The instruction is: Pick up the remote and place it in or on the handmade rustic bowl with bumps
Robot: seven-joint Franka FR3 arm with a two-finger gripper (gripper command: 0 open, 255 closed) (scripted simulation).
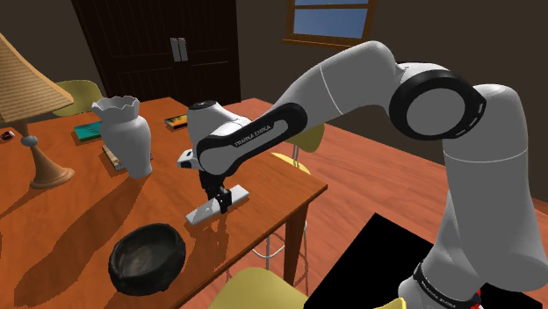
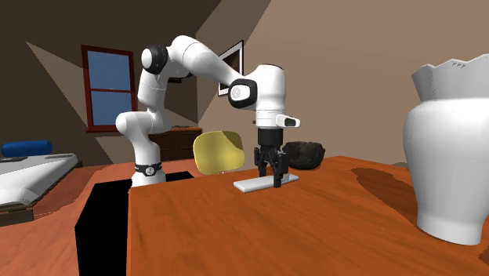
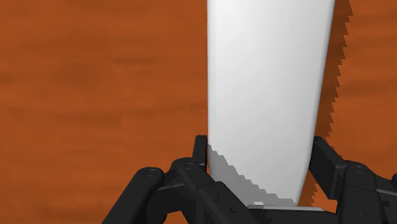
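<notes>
The white remote (image 1: 201,213) lies flat on the wooden desk (image 1: 272,197), close to the desk's edge on the stand's side and not far from its corner. The black tool (image 1: 221,202) stands upright over it. Its fingers (image 3: 200,151) press against the remote's two long sides, pinching it across its width while it rests on the wood. The dark bumpy bowl (image 1: 147,256) sits apart from the remote, further along that same edge. A white vase (image 1: 126,136) with a scalloped rim stands toward the desk's middle, with a lamp (image 1: 22,83) beyond it.
</notes>
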